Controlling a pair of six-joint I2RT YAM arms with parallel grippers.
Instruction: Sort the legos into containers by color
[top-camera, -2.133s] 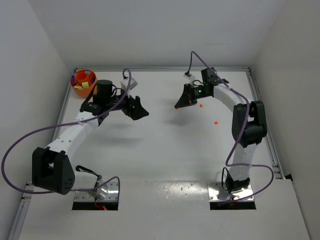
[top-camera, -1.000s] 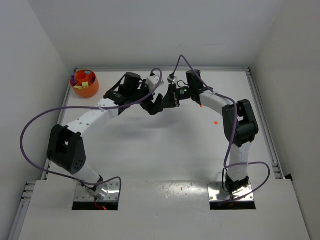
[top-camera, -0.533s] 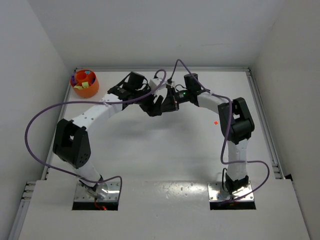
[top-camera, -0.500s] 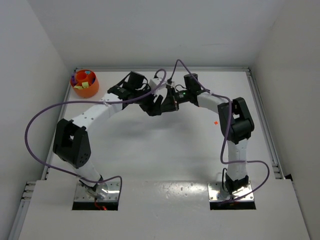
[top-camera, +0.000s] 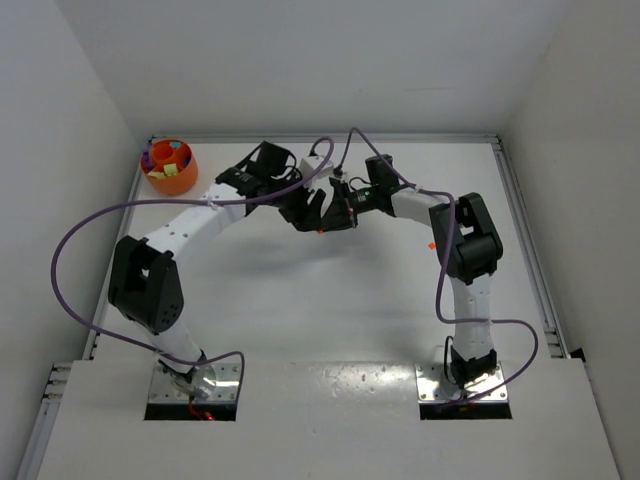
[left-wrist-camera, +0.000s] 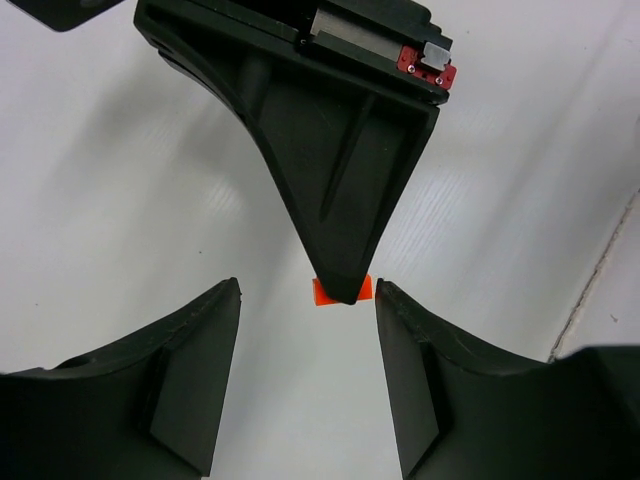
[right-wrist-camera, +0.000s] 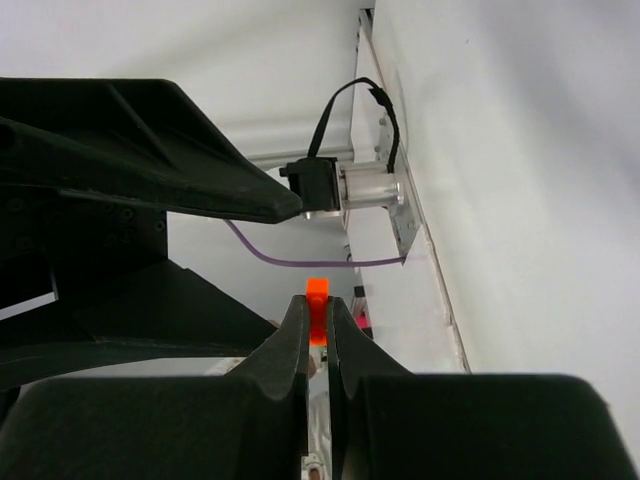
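Robot lab cell: bare white walls (top-camera: 300, 60), white table (top-camera: 330, 300), bolted arm bases (top-camera: 192, 385).

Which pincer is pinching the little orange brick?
The right pincer. It is squeezed shut on the orange brick. The left pincer is open, and the brick only sits in the gap between its two sides.

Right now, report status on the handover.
Right gripper shut on orange lego. Left gripper open, flanking it, no contact. Orange bowl back-left; nothing blocking.
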